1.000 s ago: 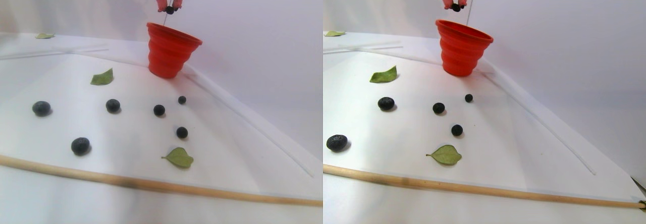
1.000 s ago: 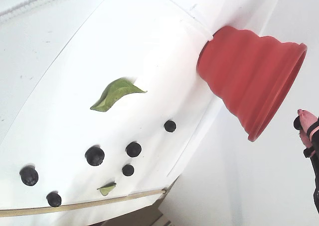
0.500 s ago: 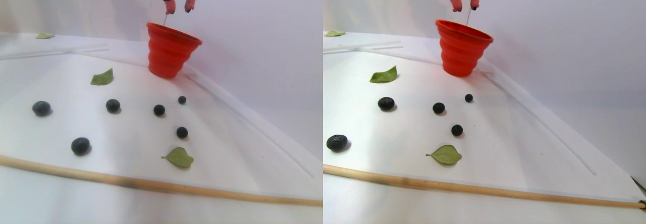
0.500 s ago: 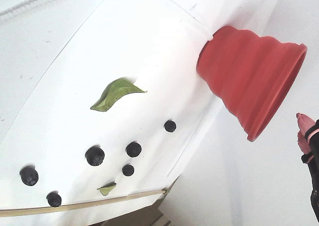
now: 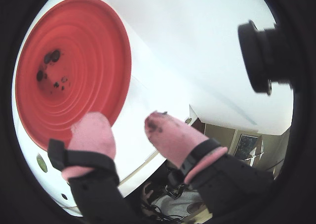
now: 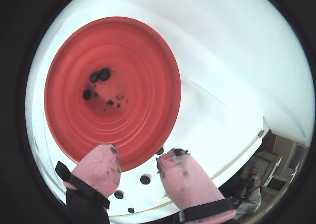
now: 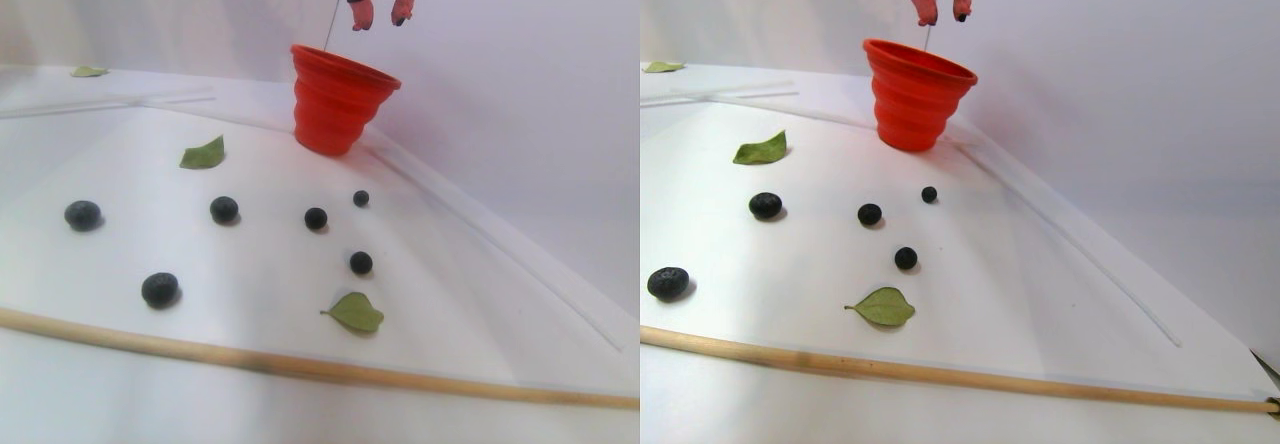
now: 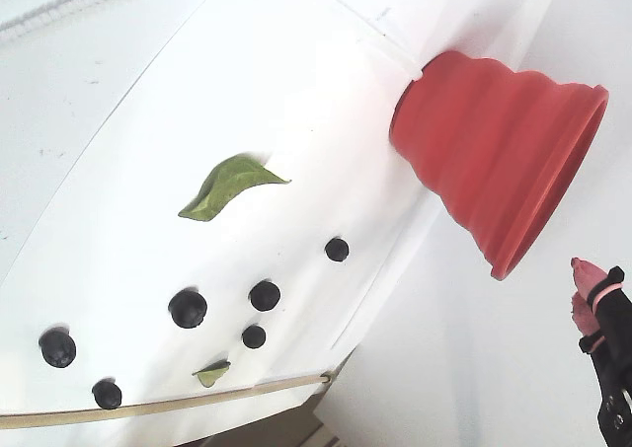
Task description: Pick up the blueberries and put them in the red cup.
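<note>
Pink-padded gripper [image 6: 138,167] hovers spread and empty above the red cup [image 6: 148,130], at its rim's six o'clock in a wrist view. Three blueberries [image 6: 104,74] lie inside the cup; six more [image 7: 223,209] sit scattered on the white table [image 7: 450,294] among green leaves [image 7: 203,154].

One red cup [image 7: 340,99] stands on the table. Six blueberries [image 7: 224,209] lie loose on the white surface in the stereo pair view, and three more [image 6: 99,76] sit at the bottom of the cup in a wrist view. Three green leaves [image 7: 203,154] are visible, and one wooden stick [image 7: 300,366]
</note>
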`<action>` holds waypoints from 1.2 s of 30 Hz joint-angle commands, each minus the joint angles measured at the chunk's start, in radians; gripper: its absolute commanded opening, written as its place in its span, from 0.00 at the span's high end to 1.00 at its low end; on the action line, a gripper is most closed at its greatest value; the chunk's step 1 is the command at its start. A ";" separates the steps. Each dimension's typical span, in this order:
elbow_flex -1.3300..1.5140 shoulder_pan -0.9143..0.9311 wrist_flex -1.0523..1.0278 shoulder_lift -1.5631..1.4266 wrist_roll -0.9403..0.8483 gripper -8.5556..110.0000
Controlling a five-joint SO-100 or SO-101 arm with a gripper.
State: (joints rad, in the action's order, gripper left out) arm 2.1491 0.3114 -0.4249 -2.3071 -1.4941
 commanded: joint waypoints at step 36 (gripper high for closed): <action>0.495 0.127 0.028 -0.350 0.037 0.81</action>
State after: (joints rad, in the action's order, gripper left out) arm 2.6323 0.3973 -0.4372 -2.5894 -1.4680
